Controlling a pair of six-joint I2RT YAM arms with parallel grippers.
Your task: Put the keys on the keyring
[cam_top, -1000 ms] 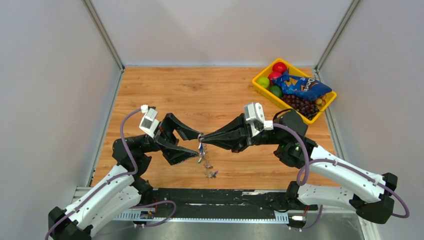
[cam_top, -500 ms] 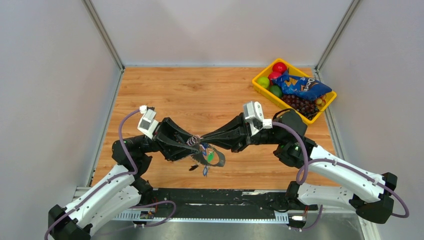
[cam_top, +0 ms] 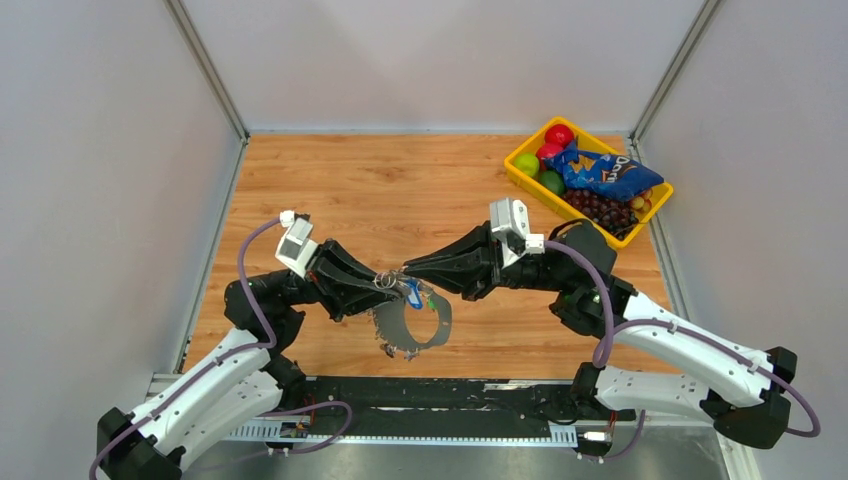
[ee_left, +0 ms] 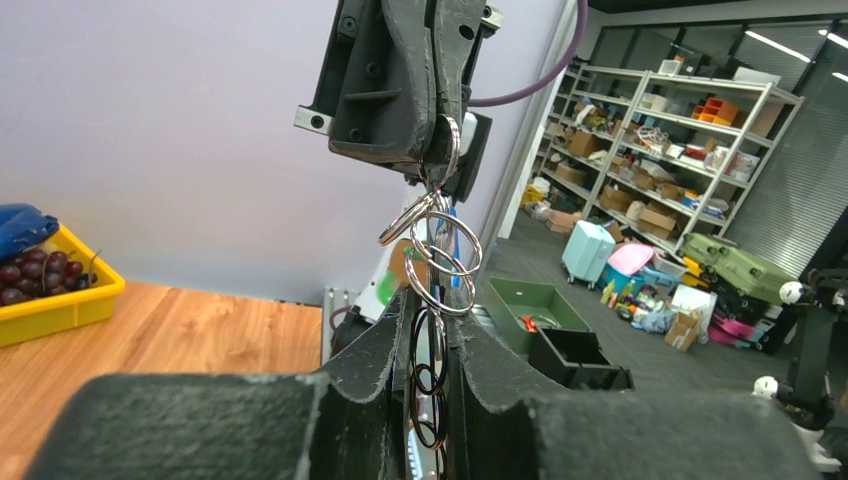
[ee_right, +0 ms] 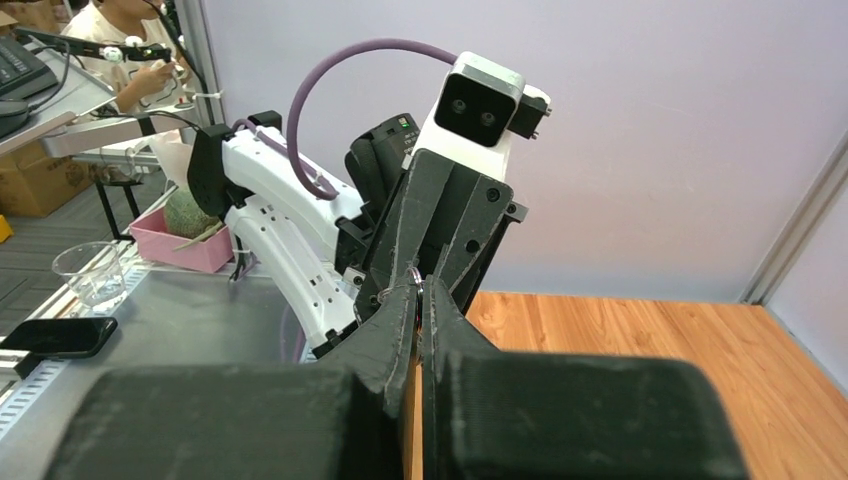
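Over the table's near middle my two grippers meet tip to tip. The right gripper (cam_top: 405, 272) (ee_right: 419, 290) is shut on a silver ring of the keyring (ee_left: 443, 262) (ee_right: 405, 286). In the left wrist view the right gripper (ee_left: 437, 150) hangs from above. Linked rings run down from it between the fingers of my left gripper (cam_top: 385, 282) (ee_left: 432, 300), which stand narrowly closed around those links. The keys (cam_top: 412, 293), a blue-capped one beside a green-capped one (cam_top: 430, 298), dangle just under the fingertips. Below them a flat grey ring-shaped plate hangs.
A yellow bin (cam_top: 520, 165) at the back right holds fruit, dark grapes and a blue snack bag (cam_top: 605, 172). Grey walls enclose the wooden table (cam_top: 400, 190) on three sides. A metal rail runs along the near edge between the arm bases.
The left gripper has gone from wide open to nearly closed around the ring links. The bunch, hanging straight down before, still hangs below the grippers.
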